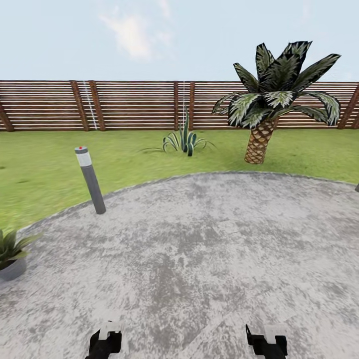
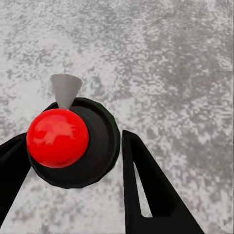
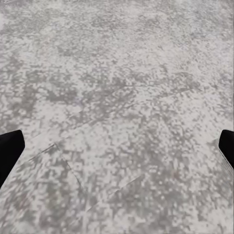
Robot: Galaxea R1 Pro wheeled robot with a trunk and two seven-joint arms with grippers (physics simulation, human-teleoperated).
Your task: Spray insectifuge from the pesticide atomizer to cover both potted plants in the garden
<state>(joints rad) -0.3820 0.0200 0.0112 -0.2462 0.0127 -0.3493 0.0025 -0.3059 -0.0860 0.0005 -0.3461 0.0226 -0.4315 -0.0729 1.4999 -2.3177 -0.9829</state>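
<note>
1. Head view: the robot stands on the round grey patio [image 1: 209, 249] of the garden, lawn [image 1: 45, 169] and slat fence [image 1: 134, 104] ahead. A grey bollard lamp [image 1: 90, 180] leans at the patio's edge, a spiky plant [image 1: 183, 140] grows in the grass, and a palm tree [image 1: 271, 99] rises on the right. One potted plant [image 1: 11, 252] peeks in at the left edge, resting on the patio. The left tool [image 1: 105, 344] and right tool [image 1: 267, 344] hang low over the stone, well apart.

2. Left wrist view: here is the prize. The left tool [image 2: 73, 161] has the pesticide atomizer [image 2: 73, 144] between its fingers [image 2: 151, 190], seen end-on: a dark round body, a red knob, a grey cone nozzle. The fingers sit against both sides of the bottle, so it looks gripped.

3. Right wrist view: the right tool [image 3: 117, 151] shows dark fingertips [image 3: 9, 151] at the two edges, spread wide with nothing between them, bare patio beneath.

4. Progress, as a judgement: the pickup looks done. Spraying is all ahead, with one plant off to the left and the second yet to be found.
</note>
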